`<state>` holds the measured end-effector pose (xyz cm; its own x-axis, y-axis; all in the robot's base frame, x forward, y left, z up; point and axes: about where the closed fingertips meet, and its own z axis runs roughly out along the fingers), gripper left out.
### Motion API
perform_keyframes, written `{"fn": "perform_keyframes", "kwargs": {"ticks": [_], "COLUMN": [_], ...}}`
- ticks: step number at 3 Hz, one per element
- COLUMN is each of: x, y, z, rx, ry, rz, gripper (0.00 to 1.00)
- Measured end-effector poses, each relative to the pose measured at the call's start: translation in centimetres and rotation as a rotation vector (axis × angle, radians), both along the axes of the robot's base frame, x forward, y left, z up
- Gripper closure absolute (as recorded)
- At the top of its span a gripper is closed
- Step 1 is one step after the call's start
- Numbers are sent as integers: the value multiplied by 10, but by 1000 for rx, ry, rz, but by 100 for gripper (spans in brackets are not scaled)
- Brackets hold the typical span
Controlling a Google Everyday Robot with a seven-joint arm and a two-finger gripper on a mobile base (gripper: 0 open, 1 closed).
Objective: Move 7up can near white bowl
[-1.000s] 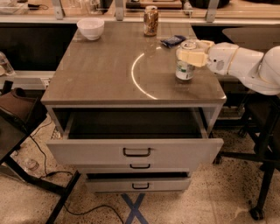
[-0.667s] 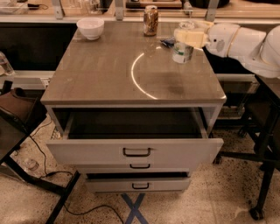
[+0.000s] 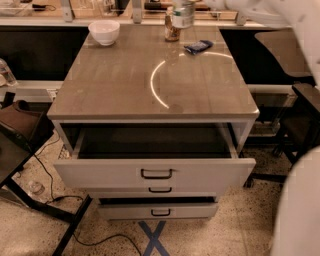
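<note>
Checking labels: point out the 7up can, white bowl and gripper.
7up can (image 3: 183,19): camera view, its label.
white bowl (image 3: 104,33): camera view, outer wall.
gripper (image 3: 185,3): camera view, at top edge above the can.

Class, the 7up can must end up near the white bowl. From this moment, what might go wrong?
1. The end effector, at the view's top edge, holds the 7up can aloft right beside the brown can; swinging across toward the white bowl may knock that can over.
2. Released from this height, the 7up can may topple and roll off into the open drawer.
</note>
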<state>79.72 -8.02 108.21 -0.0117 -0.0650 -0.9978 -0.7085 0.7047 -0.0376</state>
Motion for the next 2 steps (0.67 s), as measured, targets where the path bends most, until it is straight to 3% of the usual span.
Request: {"fn": "perform_keyframes", "kwargs": {"ticks": [1,2], "x": [38,76], "y": [44,73], "z": [-3,-12], "rx": [-7,46], "ry": [33,14], "rz": [-68,-96], "gripper": [100,100]}}
